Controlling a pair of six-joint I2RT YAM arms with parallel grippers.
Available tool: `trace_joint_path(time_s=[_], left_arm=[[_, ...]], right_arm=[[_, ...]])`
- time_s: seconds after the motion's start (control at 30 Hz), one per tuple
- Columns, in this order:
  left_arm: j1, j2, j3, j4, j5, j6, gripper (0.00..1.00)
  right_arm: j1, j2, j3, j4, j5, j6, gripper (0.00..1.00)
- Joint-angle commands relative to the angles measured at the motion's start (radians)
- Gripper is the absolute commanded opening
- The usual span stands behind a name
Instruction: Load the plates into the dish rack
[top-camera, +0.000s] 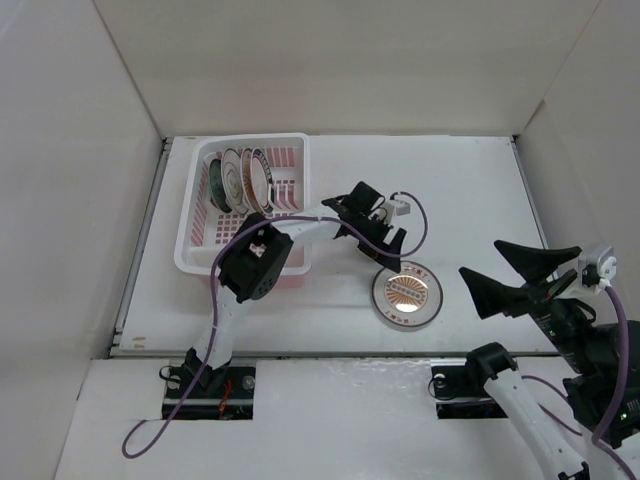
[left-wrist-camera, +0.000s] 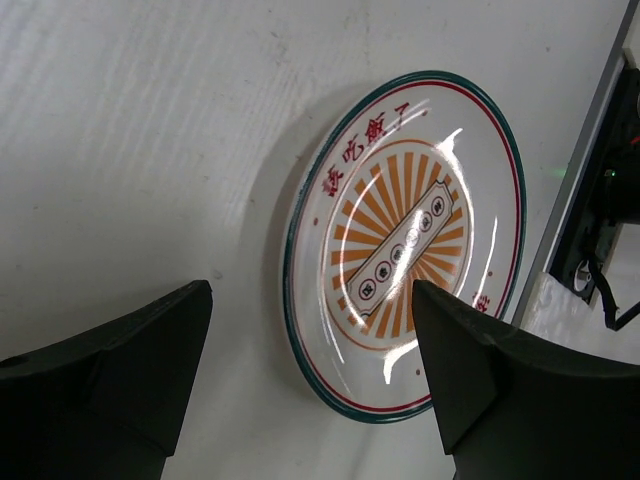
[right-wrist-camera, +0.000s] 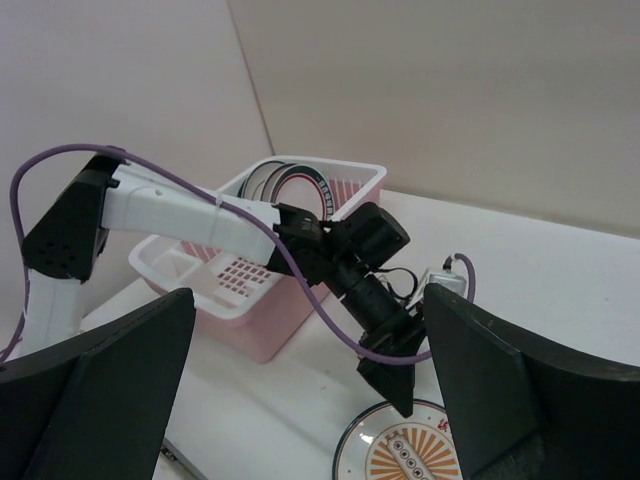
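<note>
A round white plate with an orange sunburst face (top-camera: 407, 293) lies flat on the white counter (top-camera: 470, 190), near the middle of its near edge. The left fingers (left-wrist-camera: 110, 370), 2 black wedges, hover over it spread wide, holding nothing. The pale pink plastic dish rack (top-camera: 192, 255) sits at the far-left corner, with other plates (top-camera: 240, 178) standing on edge inside. The right fingers (right-wrist-camera: 100, 390) gape wide, empty, near the near-right corner.

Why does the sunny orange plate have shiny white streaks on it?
Left wrist view: light glares off the glossy orange plate, making white streaks, and a soft shadow hugs its left edge; right wrist view: only its top shows, no streaks visible.
</note>
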Motion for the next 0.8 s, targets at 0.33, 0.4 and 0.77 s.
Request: trace_joint_path(time_s=[0.33, 0.4, 0.77], left_arm=[[-0.058, -0.018, -0.091, 0.021, -0.03, -0.036, 0.7], [-0.058, -0.018, -0.1, 0.021, -0.041, -0.036, 0.66], [-0.058, -0.008, -0.1, 0.03, -0.084, -0.045, 0.26]], right_arm=[[0.028, -0.016, 0.048, 0.017, 0.044, -0.03, 1.0], [0.028, -0.016, 0.048, 0.017, 0.053, -0.03, 1.0], [0.038, -0.016, 0.048, 0.017, 0.072, -0.03, 1.0]])
